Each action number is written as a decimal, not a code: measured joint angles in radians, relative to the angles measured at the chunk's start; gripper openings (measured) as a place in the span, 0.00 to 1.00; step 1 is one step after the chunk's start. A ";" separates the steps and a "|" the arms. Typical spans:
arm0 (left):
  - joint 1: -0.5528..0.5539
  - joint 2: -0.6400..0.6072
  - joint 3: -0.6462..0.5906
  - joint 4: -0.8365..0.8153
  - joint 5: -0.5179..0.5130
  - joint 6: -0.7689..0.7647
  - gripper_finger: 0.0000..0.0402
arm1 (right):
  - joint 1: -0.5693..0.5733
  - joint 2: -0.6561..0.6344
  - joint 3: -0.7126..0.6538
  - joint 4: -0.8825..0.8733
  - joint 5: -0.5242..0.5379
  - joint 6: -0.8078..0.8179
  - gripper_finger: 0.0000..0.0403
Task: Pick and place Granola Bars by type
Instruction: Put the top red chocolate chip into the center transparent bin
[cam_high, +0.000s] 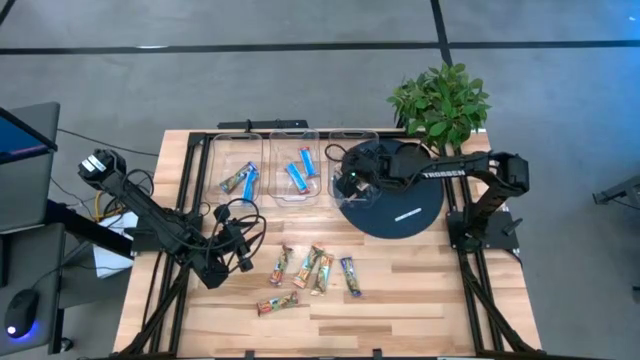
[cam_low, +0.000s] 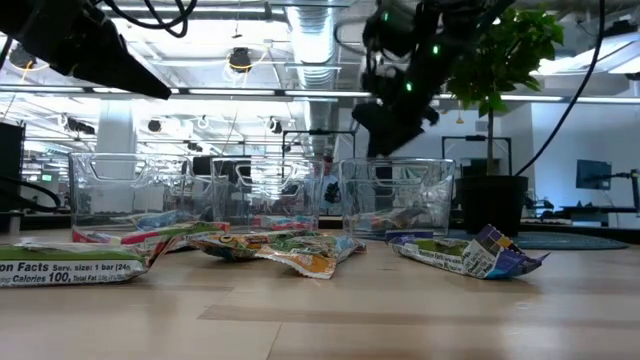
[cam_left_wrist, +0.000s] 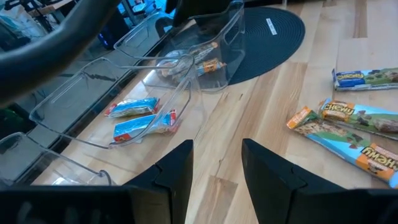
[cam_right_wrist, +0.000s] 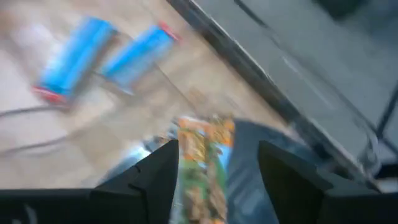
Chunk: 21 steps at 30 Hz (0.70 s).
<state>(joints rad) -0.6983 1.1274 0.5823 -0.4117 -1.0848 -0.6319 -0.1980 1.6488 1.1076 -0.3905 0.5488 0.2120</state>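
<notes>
Several loose granola bars in orange, green and tan wrappers lie flat on the wooden table, near its middle. Three clear bins stand in a row at the far side. The left bin holds two bars, and the middle bin holds two blue bars. My right gripper hovers open above the right bin. An orange and green bar shows between its fingers. My left gripper is open and empty above the table, left of the loose bars. My right gripper has the orange and green bar in the gap between its fingers, which is wider than the bar. The view is smeared, so I cannot tell whether either finger touches the bar or whether it lies in the bin below.
A dark round disc lies to the right of the bins, under the right arm. A potted plant stands at the far right corner. Bare wood shows at the near edge and at the near right of the table.
</notes>
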 joint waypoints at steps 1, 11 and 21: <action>0.000 0.004 0.000 0.012 0.000 0.000 0.33 | 0.016 -0.005 0.000 0.027 0.000 -0.030 0.53; 0.031 0.058 0.000 0.133 0.104 0.040 0.33 | 0.209 -0.050 0.001 0.119 -0.001 -0.264 0.50; 0.097 0.168 0.000 0.419 0.325 0.046 0.33 | 0.470 -0.056 -0.037 -0.013 0.156 -0.266 0.46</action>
<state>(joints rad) -0.6016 1.2952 0.5823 0.0070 -0.7599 -0.5858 0.2717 1.5931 1.0704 -0.4035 0.7047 -0.0537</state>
